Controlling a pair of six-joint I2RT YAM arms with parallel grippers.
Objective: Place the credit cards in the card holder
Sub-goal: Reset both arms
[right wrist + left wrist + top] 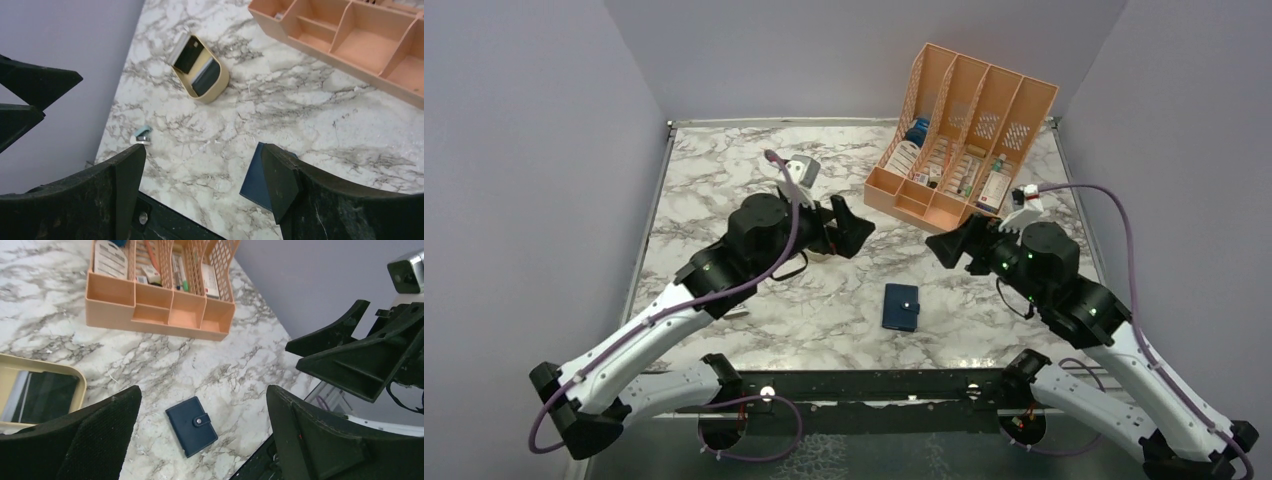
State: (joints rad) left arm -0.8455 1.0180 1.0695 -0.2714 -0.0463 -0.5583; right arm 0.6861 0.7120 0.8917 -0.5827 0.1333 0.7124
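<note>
Bench (714,170): a white slab veined in grey like marble, smooth and faintly glossy, closed in by plain lilac-grey walls.
Card holder (191,426): a small navy rectangle with a matt, leathery skin and a strap shut over a pale round snap. It lies flat and closed on the bench near the front edge, between the two arms and well apart from the file rack.
File rack (892,188): peach-orange plastic with tall slots, lattice sides and low open trays in front. It stands at the back right of the bench with small boxes and packets in it.
Gold tin (212,90): a shallow rounded-rectangle shell of dull gold, dark inside, with a pale flat piece (178,49) leaning at one end. It sits on the left part of the bench.
Left end effector (202,395): released, its two black, grainy, wedge-shaped fingers spread wide with nothing between them. It hangs above the bench and touches nothing, and the card holder lies below the gap.
Right end effector (202,150): likewise spread wide and empty, raised off the bench. One finger hides part of the card holder from its own camera.
Arm pose: both arms fold their elbows out to the sides and reach inward, so the two end effectors face each other above the card holder.
</note>
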